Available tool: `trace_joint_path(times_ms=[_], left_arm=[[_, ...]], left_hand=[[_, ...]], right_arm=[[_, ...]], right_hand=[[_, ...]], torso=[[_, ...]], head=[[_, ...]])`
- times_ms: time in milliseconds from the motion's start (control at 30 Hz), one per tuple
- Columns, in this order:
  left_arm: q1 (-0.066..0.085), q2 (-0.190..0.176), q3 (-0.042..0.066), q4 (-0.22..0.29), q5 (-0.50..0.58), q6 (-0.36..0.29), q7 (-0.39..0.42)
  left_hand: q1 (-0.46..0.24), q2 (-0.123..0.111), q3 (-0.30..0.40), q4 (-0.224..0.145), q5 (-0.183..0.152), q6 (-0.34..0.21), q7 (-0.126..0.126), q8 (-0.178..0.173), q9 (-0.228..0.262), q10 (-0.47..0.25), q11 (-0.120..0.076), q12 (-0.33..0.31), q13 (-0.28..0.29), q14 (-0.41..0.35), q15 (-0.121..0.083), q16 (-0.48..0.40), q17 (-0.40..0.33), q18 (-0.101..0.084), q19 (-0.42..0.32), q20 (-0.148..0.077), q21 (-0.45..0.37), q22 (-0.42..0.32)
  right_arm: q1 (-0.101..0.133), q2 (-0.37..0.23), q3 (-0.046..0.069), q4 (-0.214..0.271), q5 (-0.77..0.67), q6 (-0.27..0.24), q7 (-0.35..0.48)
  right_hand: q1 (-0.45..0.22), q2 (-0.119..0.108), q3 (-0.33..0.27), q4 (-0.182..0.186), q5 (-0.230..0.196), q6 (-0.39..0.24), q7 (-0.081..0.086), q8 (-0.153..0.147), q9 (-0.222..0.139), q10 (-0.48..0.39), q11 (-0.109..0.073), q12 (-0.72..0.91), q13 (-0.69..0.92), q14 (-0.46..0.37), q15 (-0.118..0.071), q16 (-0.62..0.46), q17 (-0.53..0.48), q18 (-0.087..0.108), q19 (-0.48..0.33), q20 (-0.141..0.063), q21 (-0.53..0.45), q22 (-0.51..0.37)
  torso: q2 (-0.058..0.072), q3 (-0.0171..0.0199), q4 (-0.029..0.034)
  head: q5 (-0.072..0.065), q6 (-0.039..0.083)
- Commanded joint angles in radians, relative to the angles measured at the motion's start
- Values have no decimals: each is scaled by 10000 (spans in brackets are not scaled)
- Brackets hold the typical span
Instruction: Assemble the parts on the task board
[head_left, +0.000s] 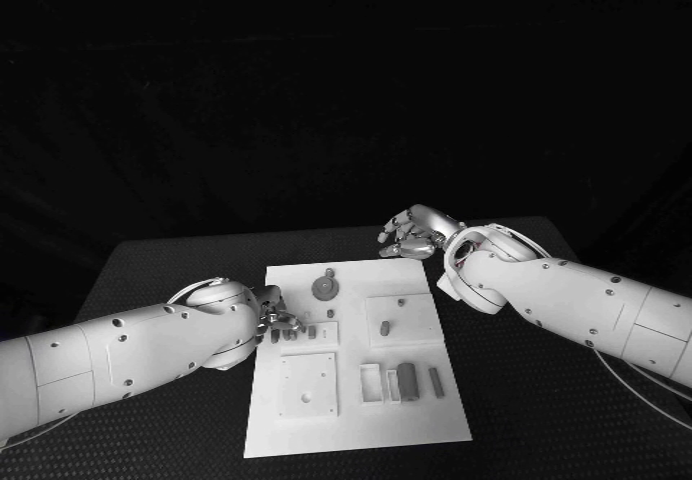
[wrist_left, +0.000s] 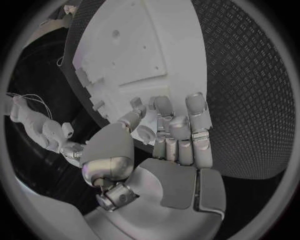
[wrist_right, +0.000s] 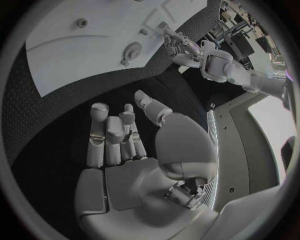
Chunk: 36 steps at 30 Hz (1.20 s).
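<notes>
Task board (head_left: 361, 425) lies flat mid-tabletop (head_left: 159, 270), long axis running near to far.

Left hand (head_left: 277, 322) at the board's left edge, about halfway along, fingers reaching onto the white plate. Left wrist view: fingers (wrist_left: 195, 112) extended side by side over the board's rim, thumb bent toward them, a small part (wrist_left: 145, 134) sitting between thumb tip and fingers. Cannot tell whether it is actually pinched or just lying there under the fingertips.

Right hand (head_left: 415, 232) just beyond the board's far right corner, above the dark tabletop, apart from the plate. Right wrist view: palm open, fingers (wrist_right: 99, 135) loosely curved and spread, thumb out to the side, nothing in it.

Parts on the board: round disc piece (head_left: 327, 288) near the far edge; small upright peg (head_left: 385, 326) right of centre; a row of slim bars (head_left: 408, 380) in the near right area, next to white slots; a few small blocks (head_left: 310, 331) just beside the left fingertips
</notes>
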Motion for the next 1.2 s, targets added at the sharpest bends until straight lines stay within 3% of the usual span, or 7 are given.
trace_joint_path(times_ms=[33,433,767,833,867,1167,1200], left_arm=[[1,5,3,-4,40,173,12],[2,-102,5,28,149,103,150],[10,-294,94,100,1376,-956,475],[11,-306,128,99,1342,-1133,551],[12,-311,164,92,1348,-1298,634],[25,-428,481,15,2262,-3064,2418],[26,-423,485,-1,2362,-3232,2578]], left_hand=[[35,-53,10,74,-50,21,26,49,9,11,13,53,9,10,-76,24,12,142,-9,-72,69,200],[30,-73,2,76,-51,8,28,47,8,0,14,49,9,4,-75,21,15,139,-17,-69,70,201],[-310,-919,202,708,-51,-202,110,-23,-26,-200,98,-15,-4,-149,3,-91,-19,164,-178,-89,-54,159],[-502,-139,-1223,-69,-24,-365,158,12,62,-358,163,25,72,-295,70,-42,48,200,-393,-84,-63,241],[-600,24,-1594,-287,11,-376,130,-1,39,-387,113,14,62,-324,24,-74,36,232,-441,-94,-103,195],[-465,-30,-1903,-768,-51,-1297,503,-363,-137,-1317,502,-440,-167,-1089,371,-678,-231,169,-1257,176,-667,-15],[-201,-53,-1782,-977,110,-1600,566,-490,-188,-1951,598,-802,-329,-1562,566,-1025,-371,111,-1745,493,-959,-118]], right_arm=[[3,-1,4,5,-46,99,31],[2,7,4,-18,-46,79,37],[2,21,4,-51,-5,27,30],[2,32,4,-61,-4,31,32],[2,29,4,-65,-3,27,33],[2,7,4,-87,12,20,35],[2,6,4,-86,14,21,36]], right_hand=[[-83,-10,0,44,-45,-19,67,-38,11,-35,3,51,-17,-66,4,-64,-11,296,25,-10,-31,167],[-88,-12,1,47,-46,-20,68,-39,12,-35,4,52,-17,-66,5,-64,-11,296,26,-10,-32,167],[-169,-90,-15,89,-46,-188,113,-136,-16,-34,44,57,-22,-61,40,-65,-14,296,37,-6,-38,165],[-174,-98,-14,92,-46,-200,118,-143,-17,-37,48,55,-23,-62,44,-66,-15,296,37,-6,-40,165],[-176,-100,-13,95,-46,-204,119,-145,-17,-38,50,55,-23,-63,46,-66,-15,296,37,-5,-41,164],[-203,-121,-11,119,-46,-239,134,-164,-20,-41,65,56,-25,-63,61,-69,-17,296,38,-4,-46,162],[-203,-122,-10,120,-46,-240,135,-165,-20,-41,65,56,-25,-63,61,-69,-17,296,38,-4,-46,162]], torso=[[-3,1,4],[-4,-2,0],[5,2,1],[5,6,-8],[6,10,-19],[-7,12,7],[-7,12,7]], head=[[-6,9],[-14,26],[-45,33],[-41,42],[-38,49],[-88,68],[-88,68]])
